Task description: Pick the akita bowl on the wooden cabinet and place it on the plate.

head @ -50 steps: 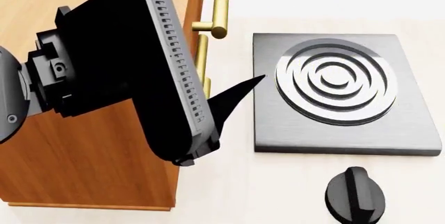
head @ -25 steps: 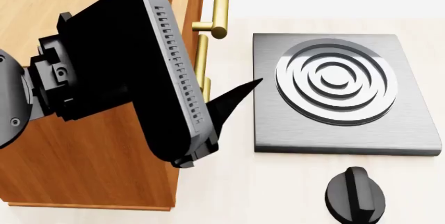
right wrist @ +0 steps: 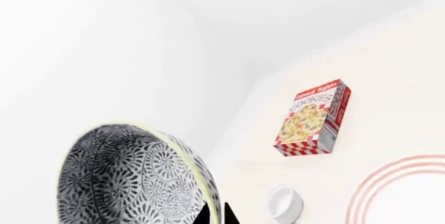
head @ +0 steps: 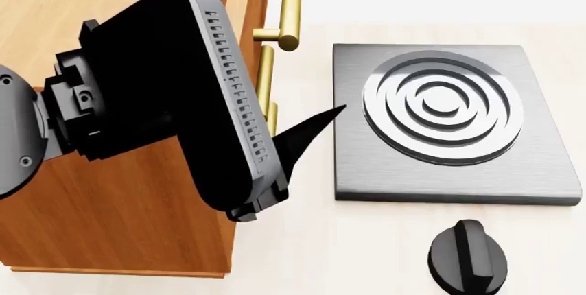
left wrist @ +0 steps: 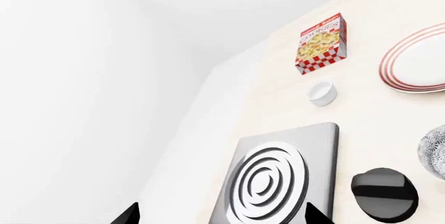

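Note:
The akita bowl [right wrist: 125, 177], white with a dense dark floral pattern, hangs tilted in the air. My right gripper [right wrist: 219, 216] is shut on its rim, one tip on each side. The red-ringed plate [right wrist: 407, 193] lies on the pale counter beyond it and also shows in the left wrist view [left wrist: 417, 60]. My left gripper [left wrist: 221, 218] is open and empty, its tips wide apart over the stove's near edge. In the head view my bulky black left arm [head: 183, 103] covers much of the wooden cabinet [head: 110, 226]. One fingertip [head: 316, 122] pokes out beside the stove. The bowl and plate are hidden there.
A dark grey stove [head: 449, 123] with a ringed burner lies right of the cabinet, with a black knob [head: 467, 257] in front of it. Brass handles [head: 285, 14] stick out of the cabinet. A cookies box [left wrist: 320, 44], a small white cup [left wrist: 321, 92] and a second patterned bowl [left wrist: 434, 153] stand on the counter.
In the head view my left arm has edged slightly down the picture. The stove and the knob have not moved.

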Tool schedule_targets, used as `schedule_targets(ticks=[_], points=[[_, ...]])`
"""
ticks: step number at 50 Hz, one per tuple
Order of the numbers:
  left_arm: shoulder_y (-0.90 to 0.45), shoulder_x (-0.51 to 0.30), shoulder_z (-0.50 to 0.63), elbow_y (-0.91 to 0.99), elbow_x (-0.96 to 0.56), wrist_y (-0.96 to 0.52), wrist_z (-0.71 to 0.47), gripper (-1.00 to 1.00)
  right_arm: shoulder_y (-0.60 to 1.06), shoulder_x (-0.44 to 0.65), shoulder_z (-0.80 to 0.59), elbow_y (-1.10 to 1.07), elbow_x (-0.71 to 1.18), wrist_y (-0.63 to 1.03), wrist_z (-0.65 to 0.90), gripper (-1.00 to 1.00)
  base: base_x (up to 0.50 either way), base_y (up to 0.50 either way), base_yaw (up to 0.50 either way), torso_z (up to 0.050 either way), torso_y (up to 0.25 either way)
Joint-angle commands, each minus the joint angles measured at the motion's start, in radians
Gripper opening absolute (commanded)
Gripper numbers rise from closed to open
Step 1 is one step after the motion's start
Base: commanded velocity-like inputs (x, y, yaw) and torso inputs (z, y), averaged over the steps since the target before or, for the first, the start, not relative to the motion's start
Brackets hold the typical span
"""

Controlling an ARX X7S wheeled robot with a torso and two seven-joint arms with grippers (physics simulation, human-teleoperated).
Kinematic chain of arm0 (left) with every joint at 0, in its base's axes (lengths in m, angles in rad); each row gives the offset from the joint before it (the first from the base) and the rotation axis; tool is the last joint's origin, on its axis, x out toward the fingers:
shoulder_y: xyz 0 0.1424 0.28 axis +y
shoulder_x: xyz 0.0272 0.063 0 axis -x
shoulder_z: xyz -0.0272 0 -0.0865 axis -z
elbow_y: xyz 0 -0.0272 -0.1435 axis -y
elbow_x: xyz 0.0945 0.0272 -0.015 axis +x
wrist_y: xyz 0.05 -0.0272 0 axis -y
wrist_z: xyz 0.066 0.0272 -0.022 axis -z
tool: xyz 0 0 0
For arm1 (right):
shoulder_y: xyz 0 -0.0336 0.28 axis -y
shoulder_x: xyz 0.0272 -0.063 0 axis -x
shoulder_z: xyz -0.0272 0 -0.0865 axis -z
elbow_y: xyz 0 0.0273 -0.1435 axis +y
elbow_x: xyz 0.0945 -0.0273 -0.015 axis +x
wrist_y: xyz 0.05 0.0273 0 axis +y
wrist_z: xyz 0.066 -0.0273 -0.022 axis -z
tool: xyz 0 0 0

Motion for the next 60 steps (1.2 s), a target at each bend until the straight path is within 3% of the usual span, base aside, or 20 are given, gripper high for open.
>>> schedule_targets(ticks=[1,27,60], points=[[0.012,0.001,0.0,-0.007,0.006,0.005,0.003,1.0,0.022,-0.014,0.028,0.059,0.139,-0.028,-0.023,-1.0,0.0,0.0,0.0,0.0,0.0],[0.029,-0.008,-0.005,-0.003,0.011,0.005,-0.003,1.0,0.012,-0.084,0.081,0.119,0.285,-0.081,0.012,-1.0,0.0,0.0,0.0,0.0,0.0],[0.047,-0.016,-0.011,-0.006,0.018,0.007,0.001,1.0,0.118,-0.01,0.007,0.268,0.266,-0.066,0.061,-1.0,0.0,0.0,0.0,0.0,0.0]])
